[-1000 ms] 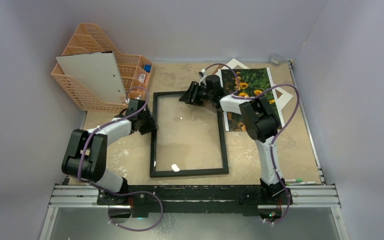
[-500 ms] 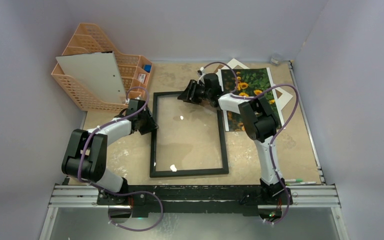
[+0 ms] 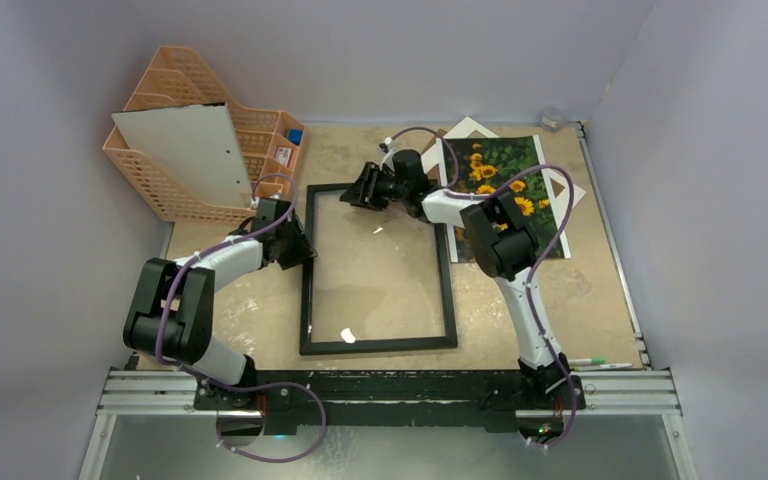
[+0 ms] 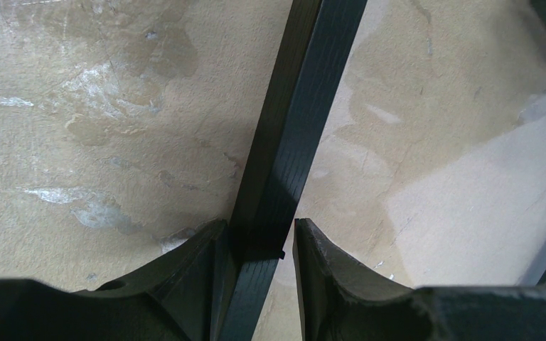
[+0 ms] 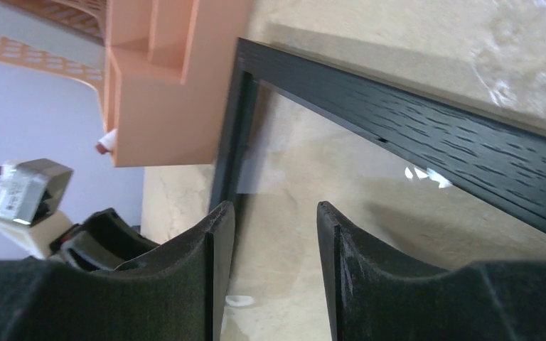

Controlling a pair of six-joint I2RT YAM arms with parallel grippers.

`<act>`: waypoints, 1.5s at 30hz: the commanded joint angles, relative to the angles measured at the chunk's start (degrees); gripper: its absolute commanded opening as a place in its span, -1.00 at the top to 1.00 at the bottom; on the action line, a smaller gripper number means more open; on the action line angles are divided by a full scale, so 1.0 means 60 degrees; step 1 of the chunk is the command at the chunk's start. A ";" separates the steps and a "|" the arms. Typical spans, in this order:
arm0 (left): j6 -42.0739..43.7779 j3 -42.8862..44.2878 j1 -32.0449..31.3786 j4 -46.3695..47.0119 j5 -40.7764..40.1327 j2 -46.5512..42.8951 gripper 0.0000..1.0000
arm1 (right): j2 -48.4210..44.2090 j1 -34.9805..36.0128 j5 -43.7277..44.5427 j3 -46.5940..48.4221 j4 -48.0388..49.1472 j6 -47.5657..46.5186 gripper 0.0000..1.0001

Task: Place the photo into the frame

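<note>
no text is legible (in any view)

Lab-style robot test cell: plain grey enclosure walls (image 3: 720, 200), aluminium rail (image 3: 150, 392) fronting worn beige table (image 3: 250, 320)

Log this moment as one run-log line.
left gripper: shut on frame left rail | right gripper: open, empty, over frame's far edge | photo: on white mat, outside frame | step: photo not yet placed

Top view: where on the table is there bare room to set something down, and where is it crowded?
Bare: between the frame and left arm; near right, this side of the sunflower photo; far strip between orange basket and photo. Crowded: both far corners.
</note>
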 commanded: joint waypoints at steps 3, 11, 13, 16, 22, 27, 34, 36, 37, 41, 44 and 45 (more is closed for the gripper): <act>0.0258 -0.0169 0.0126 -0.0037 -0.0132 0.0216 0.21 | -0.0161 -0.0034 0.0294 0.0160 -0.0234 -0.0082 0.03; 0.0258 -0.0119 0.0126 -0.0072 -0.0132 0.0129 0.20 | -0.1092 -0.0065 0.0780 -0.0137 -0.0267 -0.0280 0.04; 0.0271 -0.0035 0.0127 -0.0138 -0.0132 0.0105 0.20 | -0.1341 -0.0104 0.0828 -0.0185 -0.0330 -0.0343 0.04; 0.0272 0.0081 0.0130 -0.0245 -0.0185 -0.0072 0.15 | -0.1806 -0.0179 0.0989 -0.0270 -0.0714 -0.0607 0.02; 0.0350 0.0466 0.0153 -0.0544 -0.0142 -0.0580 -0.03 | -0.3452 -0.0486 0.1592 -0.1223 -0.1927 -0.1480 -0.04; 0.0424 0.0660 0.0170 -0.0837 0.0002 -0.0966 -0.18 | -0.5254 -0.0662 0.2458 -0.2741 -0.3089 -0.2322 -0.12; 0.0474 0.0454 0.0167 -0.1305 0.0201 -0.1571 -0.33 | -0.7357 -0.0659 0.3911 -0.4775 -0.5142 -0.3248 -0.24; 0.0407 0.0252 0.0170 -0.1332 0.0241 -0.1758 -0.37 | -0.7887 -0.0671 0.5032 -0.5185 -0.5952 -0.2527 -0.33; 0.0373 0.0140 0.0170 -0.1312 0.0272 -0.1840 -0.38 | -0.8076 -0.0716 0.5353 -0.5365 -0.6253 -0.2334 -0.35; 0.0274 -0.0236 0.0169 -0.1325 0.0397 -0.2009 -0.39 | -0.8725 -0.0765 0.4577 -0.6168 -0.6372 -0.2820 -0.30; 0.0218 -0.0436 0.0170 -0.1333 0.0534 -0.2014 -0.39 | -0.9378 -0.0608 0.1489 -0.7045 -0.5129 -0.3766 -0.15; 0.0207 -0.0501 0.0165 -0.1339 0.0566 -0.2022 -0.39 | -0.9558 -0.0485 0.0772 -0.7287 -0.4850 -0.3879 -0.13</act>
